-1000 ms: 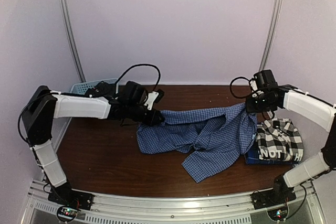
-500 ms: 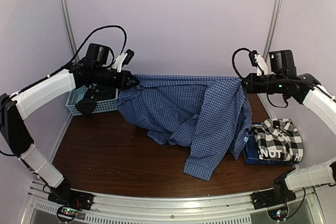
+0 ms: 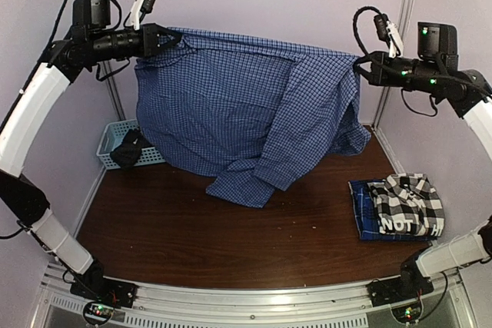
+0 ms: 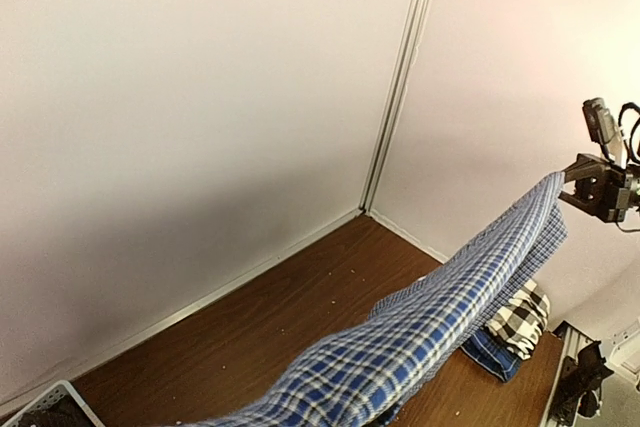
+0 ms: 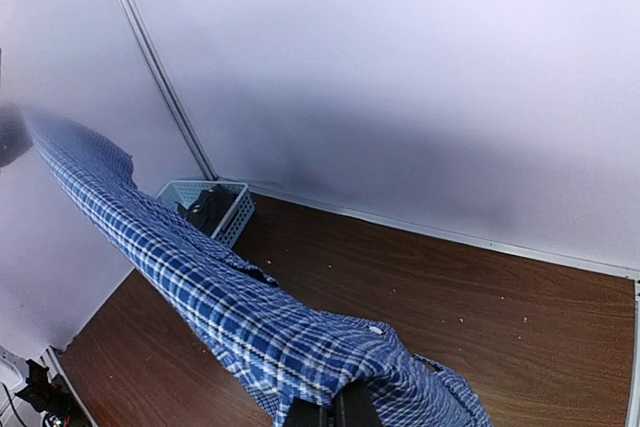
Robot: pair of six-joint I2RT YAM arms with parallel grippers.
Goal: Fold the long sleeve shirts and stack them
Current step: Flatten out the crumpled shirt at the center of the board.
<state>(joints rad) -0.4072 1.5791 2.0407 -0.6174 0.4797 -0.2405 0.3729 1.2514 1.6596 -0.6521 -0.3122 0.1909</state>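
So left gripper (image 3: 157, 38) and right gripper (image 3: 361, 67) pinch the blue check shirt (image 3: 231, 105) stretched mid-air, and next it probably needs laying flat for folding.

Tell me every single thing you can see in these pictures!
blue check shirt: one, blue and white, held up in the air across the table, one sleeve dangling low.
black-and-white plaid shirt: one, folded, right side of the table, on top of the dark blue shirt.
dark blue shirt: one, folded, under the plaid one.
basket: one, light blue, far left corner.
black thing: one, inside the basket, too small to name.
table: one, dark brown wood.
left gripper: one, black, shut on the check shirt's left end.
right gripper: one, black, shut on its right end.
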